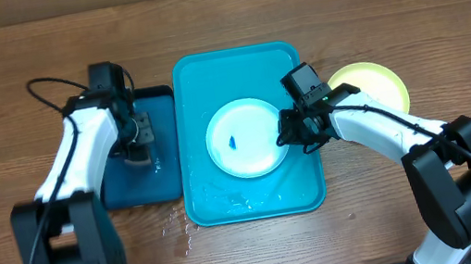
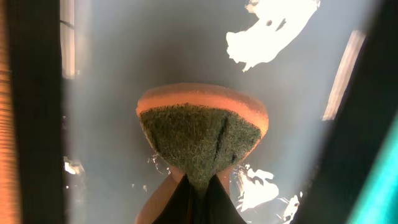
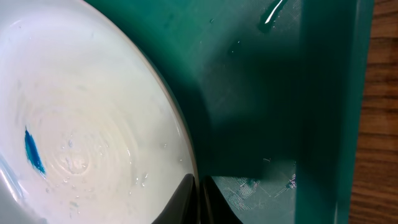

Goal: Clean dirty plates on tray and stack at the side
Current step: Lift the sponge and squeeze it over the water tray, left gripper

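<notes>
A pale plate (image 1: 241, 139) with a small blue smear (image 1: 232, 142) lies in the turquoise tray (image 1: 235, 66). My right gripper (image 1: 291, 137) is shut on that plate's right rim. In the right wrist view its fingers pinch the rim (image 3: 199, 199) of the plate (image 3: 81, 124), one over the wet inside, one outside. A yellow-green plate (image 1: 380, 82) rests on the table right of the tray, partly hidden by the right arm. My left gripper (image 1: 137, 149) hovers over the dark blue tray (image 1: 167, 175), shut on an orange sponge with a green scouring face (image 2: 199, 140).
Water glistens on the turquoise tray floor (image 3: 261, 186) and on the wood near the tray's front left corner (image 1: 180, 229). The dark blue tray's wet bottom (image 2: 112, 93) fills the left wrist view. Wood table (image 3: 382, 124) lies just beyond the tray's right wall.
</notes>
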